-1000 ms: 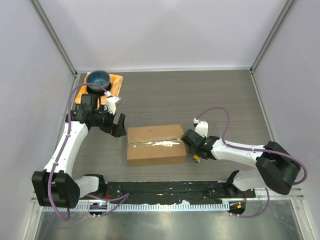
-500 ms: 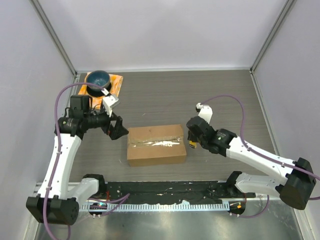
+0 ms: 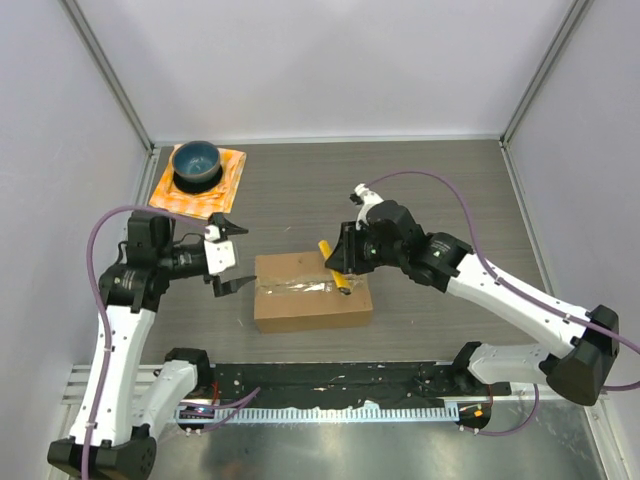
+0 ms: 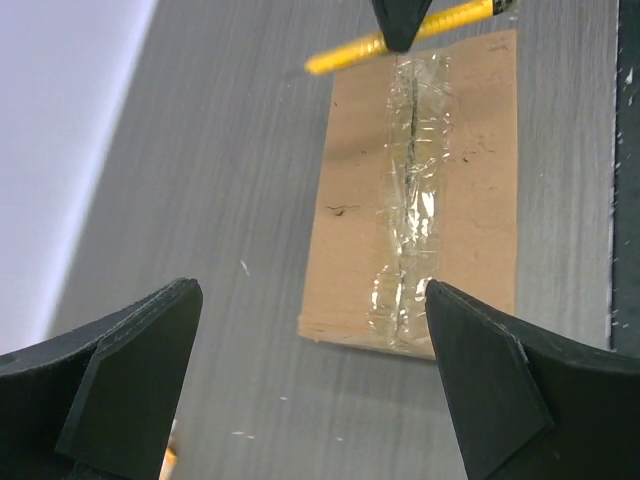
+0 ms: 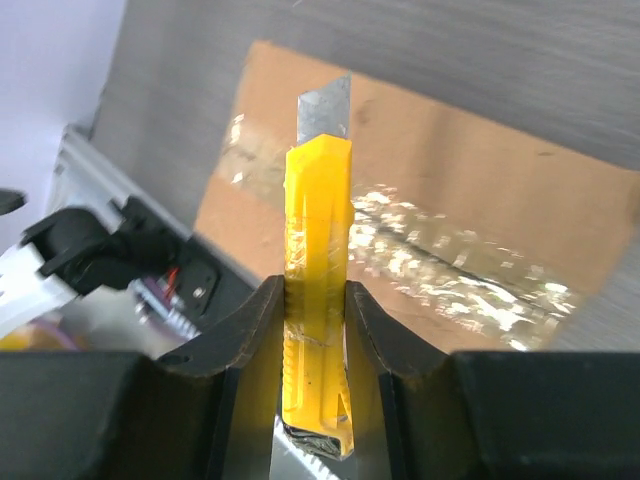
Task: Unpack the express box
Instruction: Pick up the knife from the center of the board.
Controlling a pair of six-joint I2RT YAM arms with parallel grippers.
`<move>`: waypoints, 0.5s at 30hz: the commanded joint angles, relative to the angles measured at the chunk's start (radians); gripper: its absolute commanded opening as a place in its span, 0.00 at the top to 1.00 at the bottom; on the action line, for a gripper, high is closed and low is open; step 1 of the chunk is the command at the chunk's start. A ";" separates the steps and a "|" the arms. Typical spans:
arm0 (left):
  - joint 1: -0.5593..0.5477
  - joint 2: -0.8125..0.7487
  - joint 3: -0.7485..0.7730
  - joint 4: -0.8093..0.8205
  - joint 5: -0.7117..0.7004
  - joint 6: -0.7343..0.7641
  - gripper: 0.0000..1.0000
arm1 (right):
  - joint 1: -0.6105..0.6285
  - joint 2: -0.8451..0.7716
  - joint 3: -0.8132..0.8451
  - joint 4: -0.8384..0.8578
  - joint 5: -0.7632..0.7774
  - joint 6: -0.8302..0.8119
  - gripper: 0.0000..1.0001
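Centre left, the left claw (image 3: 231,257) gapes empty beside the box (image 3: 300,308), which lies at mid-frame. The right claw (image 3: 343,262) clenches a yellow knife (image 3: 341,283) over its right end. The box seems light and stiff, its tape (image 3: 300,287) slick; brace its bare cardboard ends.

A lab test cell: plain white walls (image 3: 330,60), aluminium frame (image 3: 108,70).

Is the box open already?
No, the box has its flaps lying shut, with shiny tape over the seam.
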 commanded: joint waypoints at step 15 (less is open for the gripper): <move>-0.233 0.010 -0.102 0.076 -0.018 0.358 0.02 | 0.006 0.183 0.099 0.219 -0.560 0.100 0.76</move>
